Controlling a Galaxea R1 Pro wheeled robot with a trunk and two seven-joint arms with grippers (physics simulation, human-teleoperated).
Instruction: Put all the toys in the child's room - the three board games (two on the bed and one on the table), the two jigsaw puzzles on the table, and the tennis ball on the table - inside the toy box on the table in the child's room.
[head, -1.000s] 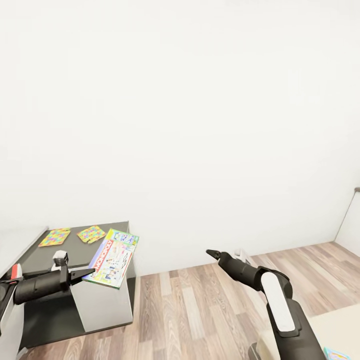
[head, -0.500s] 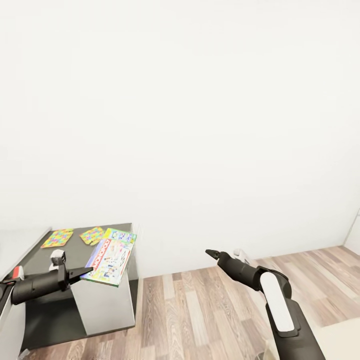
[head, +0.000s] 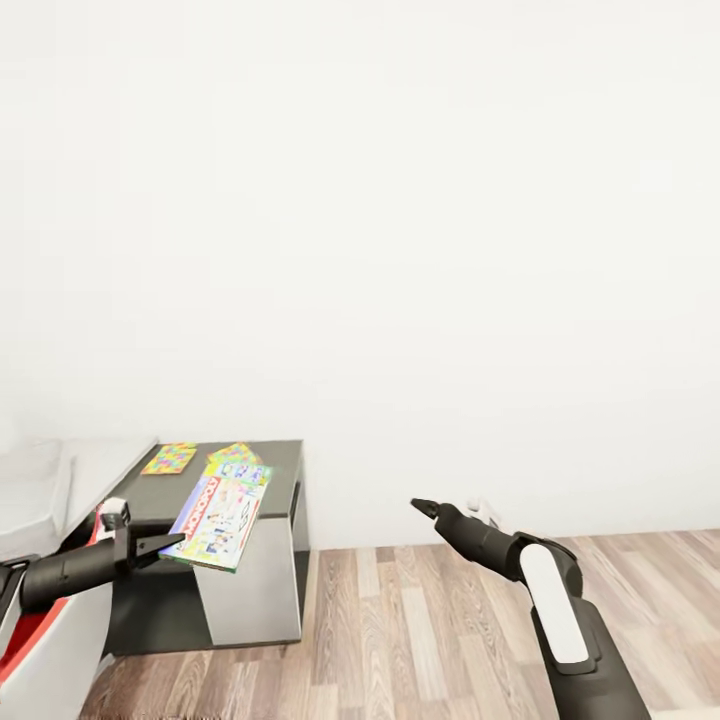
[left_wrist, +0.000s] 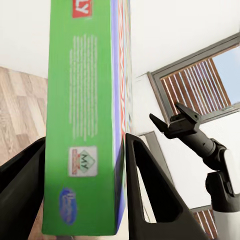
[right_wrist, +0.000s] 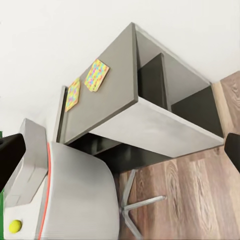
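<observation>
Leftward the view has swung; left pincer (head: 170, 544) clamps Monopoly box (head: 220, 520), right pincer (head: 420, 506) wide open.

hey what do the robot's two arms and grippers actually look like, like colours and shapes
Both arms are dark, tube-shaped links. The right arm carries a long white panel along its forearm and tapers to a black, pointed right gripper. The left arm is black with a small white-and-grey block on top near the wrist; the left gripper has black wedge-shaped fingers.
</observation>
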